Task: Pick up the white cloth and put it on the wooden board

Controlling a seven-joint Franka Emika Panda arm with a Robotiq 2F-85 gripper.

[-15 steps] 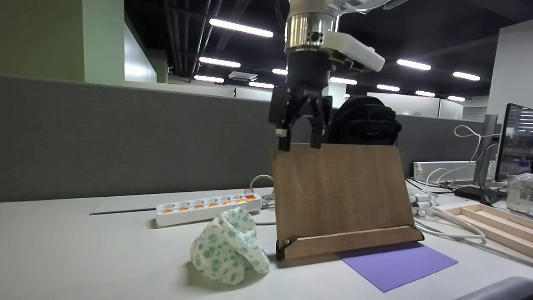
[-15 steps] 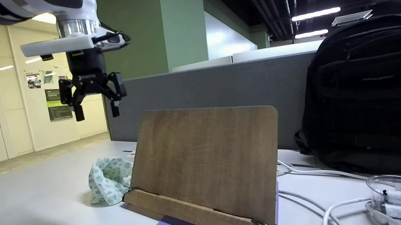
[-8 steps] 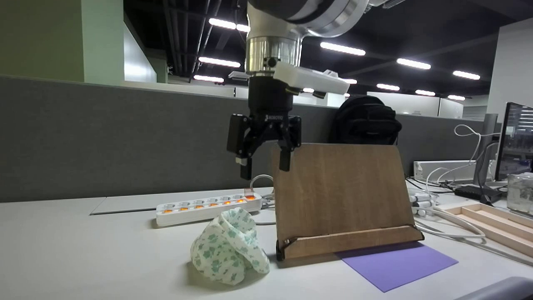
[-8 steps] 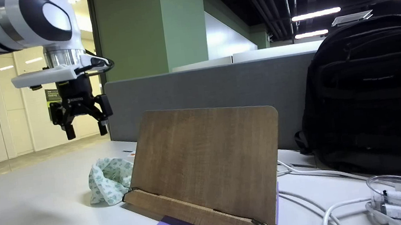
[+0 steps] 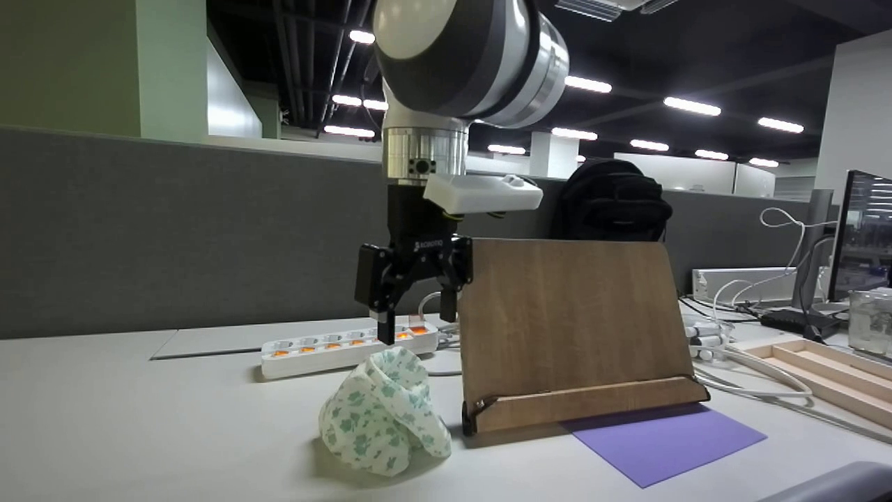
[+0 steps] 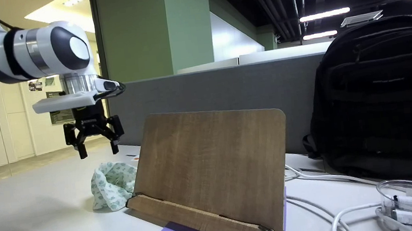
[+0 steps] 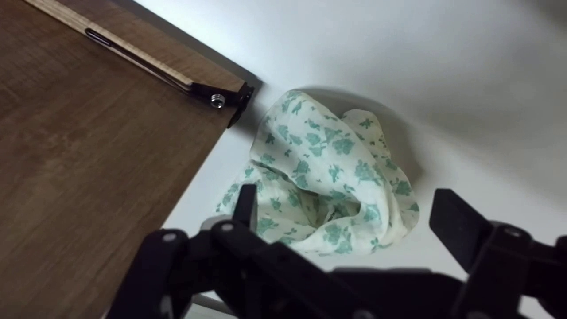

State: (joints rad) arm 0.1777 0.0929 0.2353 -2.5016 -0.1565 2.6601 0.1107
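White cloth sits crumpled on table in an exterior view; w/ that as clock ctr, gripper hangs above at approx 1 o'clock w/ jaws apart, wooden board leans back at 2, purple sheet flat at 3, pwr strip w/ orange lights at 11.

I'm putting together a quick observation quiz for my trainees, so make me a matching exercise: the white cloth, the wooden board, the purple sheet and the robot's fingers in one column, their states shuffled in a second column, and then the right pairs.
Things
1. White cloth
2. Wooden board
3. Purple sheet
4. Fingers

States
A. Lying flat
B. Spread apart, holding nothing
C. Standing, tilted back
D. Crumpled in a heap

Right pairs: 1-D, 2-C, 3-A, 4-B.
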